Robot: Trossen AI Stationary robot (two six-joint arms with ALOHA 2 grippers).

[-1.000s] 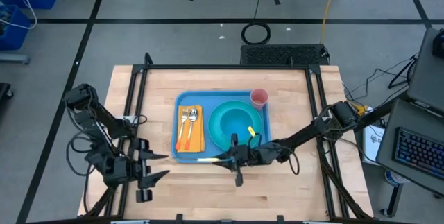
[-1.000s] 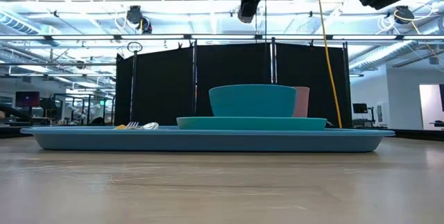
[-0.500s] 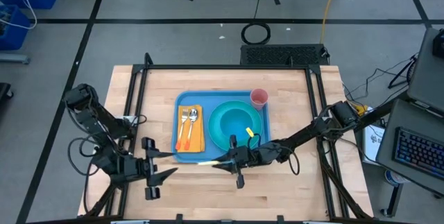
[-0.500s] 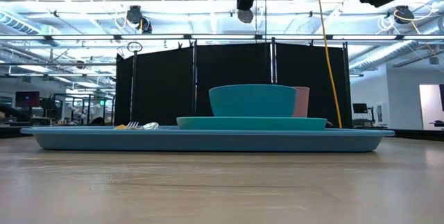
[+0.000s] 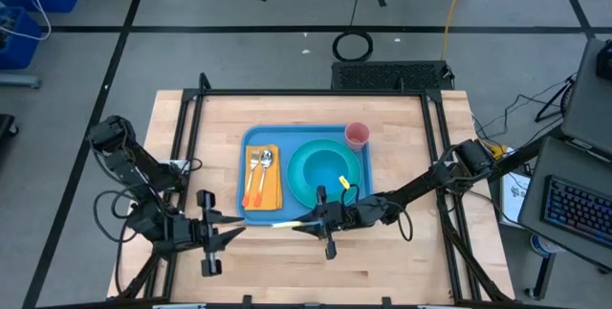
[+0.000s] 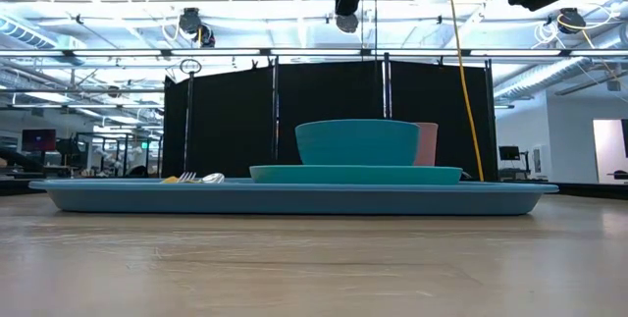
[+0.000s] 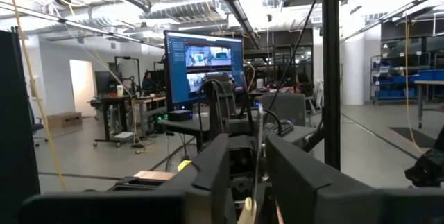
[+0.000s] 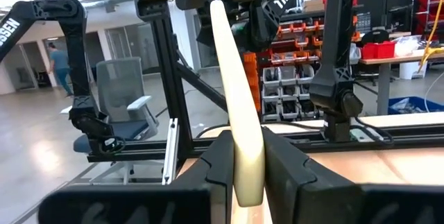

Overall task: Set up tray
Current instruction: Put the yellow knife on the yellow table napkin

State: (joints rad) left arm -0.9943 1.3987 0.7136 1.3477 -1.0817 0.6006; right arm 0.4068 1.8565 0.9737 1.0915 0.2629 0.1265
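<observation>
My counter point(image 5: 402, 127) is a light wooden top, and the one thing lying directly on it is the blue tray point(image 5: 243, 177), flat on the wood, just ahead of my right gripper point(image 5: 308, 223) and off to the side of my left gripper point(image 5: 222, 235).

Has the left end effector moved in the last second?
Yes. In the high view the left end effector has shifted rightward, closer to the tray.
</observation>
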